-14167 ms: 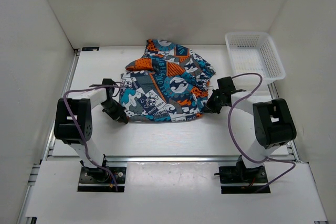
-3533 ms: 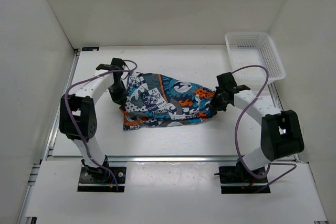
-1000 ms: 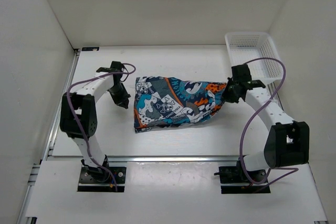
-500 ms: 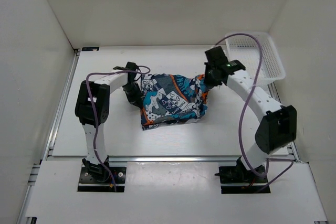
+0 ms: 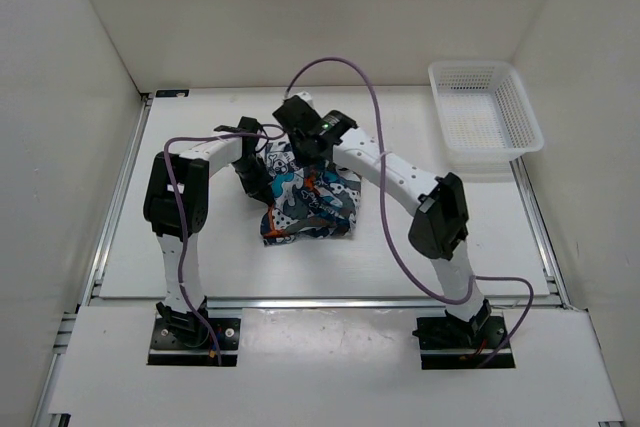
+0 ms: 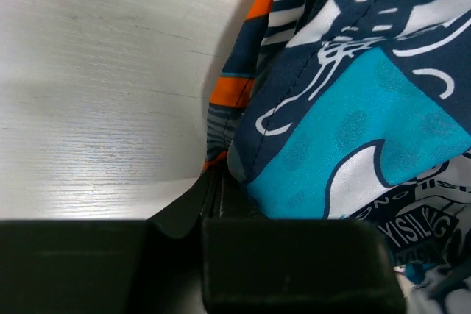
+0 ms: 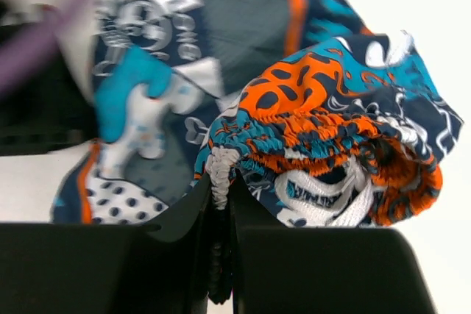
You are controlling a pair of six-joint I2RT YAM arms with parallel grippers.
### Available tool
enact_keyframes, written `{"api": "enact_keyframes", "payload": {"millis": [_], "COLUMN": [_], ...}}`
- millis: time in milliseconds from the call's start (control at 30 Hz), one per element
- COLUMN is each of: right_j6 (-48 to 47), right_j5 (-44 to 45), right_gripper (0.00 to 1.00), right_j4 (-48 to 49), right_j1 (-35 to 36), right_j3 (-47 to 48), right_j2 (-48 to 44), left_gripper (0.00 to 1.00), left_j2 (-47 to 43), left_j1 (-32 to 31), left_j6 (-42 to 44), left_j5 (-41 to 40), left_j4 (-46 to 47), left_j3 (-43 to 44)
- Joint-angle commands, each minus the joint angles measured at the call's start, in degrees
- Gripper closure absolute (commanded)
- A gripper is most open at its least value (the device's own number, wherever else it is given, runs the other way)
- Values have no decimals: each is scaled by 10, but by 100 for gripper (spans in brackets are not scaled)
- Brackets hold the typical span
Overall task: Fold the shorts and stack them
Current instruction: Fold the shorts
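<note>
**Shorts:** The shorts (image 5: 305,205) lie bunched in a compact folded bundle on the table (image 5: 212,237), left of centre and about midway between near and far.

**Right gripper:** The right gripper (image 5: 308,152) reaches across to the far edge of the bundle. In the right wrist view its fingers are clamped on the gathered waistband. The orange elastic and white drawstring of the shorts (image 7: 324,123) hang just to the right of them.

**Left gripper:** The left gripper (image 5: 257,185) sits at the bundle's left edge with its jaws closed together. In the left wrist view an orange hem meets the tips. Whether any cloth is pinched cannot be told.

**Surroundings:** A white mesh basket (image 5: 524,112) stands at the far right, well apart.
</note>
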Motion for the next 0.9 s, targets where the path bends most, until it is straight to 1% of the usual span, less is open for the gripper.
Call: {"api": "enact_keyframes", "payload": {"millis": [0, 67, 133, 167, 200, 267, 367, 500, 633, 700, 733, 800, 833, 867], "right_j6": [-53, -69, -63, -63, -63, -69, -91, -120, -132, -132, -132, -132, -126, -126], "right_j5": [-10, -27, -2, -1, -8, -29, -54, -95, -118, -136, -142, -160, -178, -199], "right_gripper": [100, 100, 100, 100, 100, 100, 100, 100, 100, 100, 99, 93, 77, 66], "right_j4": [-21, -31, -47, -40, -26, 21, 28, 23, 10, 10, 10, 30, 35, 47], "right_j1": [17, 22, 22, 22, 16, 7, 2, 8, 19, 19, 19, 19, 24, 24], "right_j3": [73, 114, 121, 103, 59, 17, 5, 40, 90, 109, 115, 132, 157, 169], "right_j2": [45, 74, 75, 58, 45, 11, 11, 41, 90, 105, 119, 140, 148, 155], "left_gripper": [90, 90, 90, 90, 90, 90, 90, 90, 90, 84, 79, 73, 67, 63], "left_j2": [16, 16, -1, -8, -13, -21, -27, -38, -43, -57, -62, -82, -89, -96], "left_j1": [-1, 4, 19, 25, 32, 42, 58, 63, 82, 90, 97, 102, 109, 115], "left_j6": [3, 3, 9, 9, 14, 21, 26, 26, 31, 36, 36, 42, 42, 42], "left_j5": [-17, -17, -23, -30, -30, -30, -23, -13, 6, 13, 19, 19, 19, 19], "left_j4": [23, 23, 23, 23, 23, 23, 23, 23, 12, 5, 5, -2, -9, -17], "left_j3": [1, 1, -6, -14, -14, -20, -25, -25, -25, -20, -20, -20, -13, -13]}}
